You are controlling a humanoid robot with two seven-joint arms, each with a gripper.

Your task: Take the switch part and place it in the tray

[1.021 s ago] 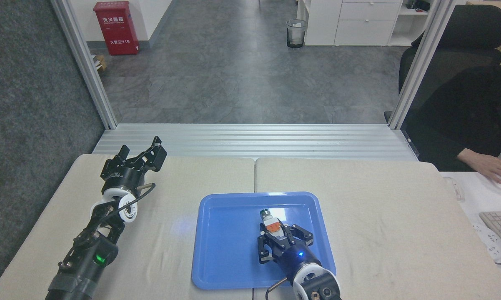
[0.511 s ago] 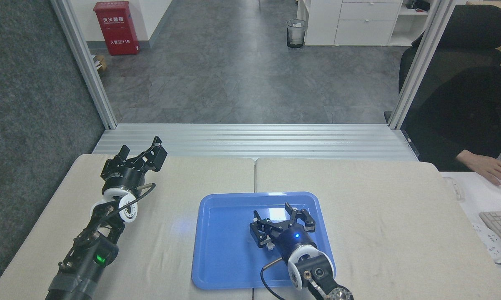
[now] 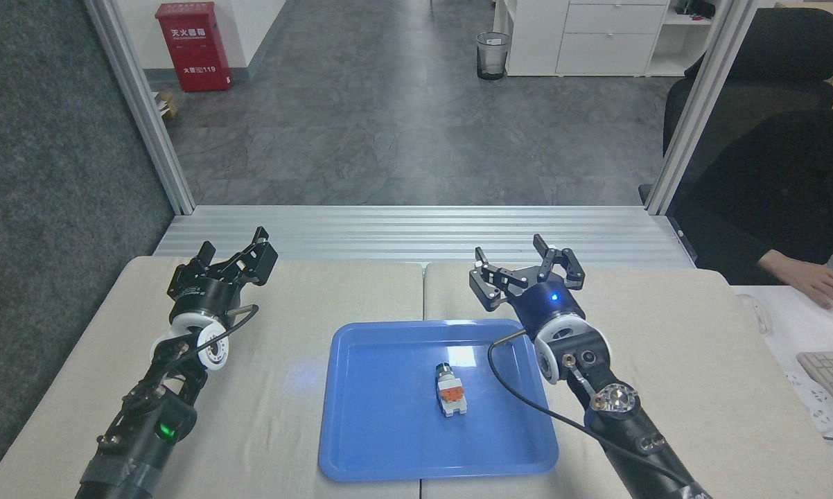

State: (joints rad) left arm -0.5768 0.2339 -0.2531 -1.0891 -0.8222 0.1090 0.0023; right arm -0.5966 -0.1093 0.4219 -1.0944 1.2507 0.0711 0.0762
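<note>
Left gripper (image 3: 233,258): black metal, jaws spread with nothing between them, well left of the tray, over the table's far left part.
Tray (image 3: 375,416): glossy blue plastic, rounded corners, low rim, lying flat.
Switch part (image 3: 450,393): inside the tray, right of its centre; whitish body, orange block, dark round cap toward the tray's far rim.
Right gripper (image 3: 526,268): black, blue light lit, jaws released, beyond the tray's far right corner.
Table (image 3: 666,360): beige cloth-textured top with a centre seam running under the tray.
Room: grey stone floor, red cabinet (image 3: 193,46) far beyond the tray.
</note>
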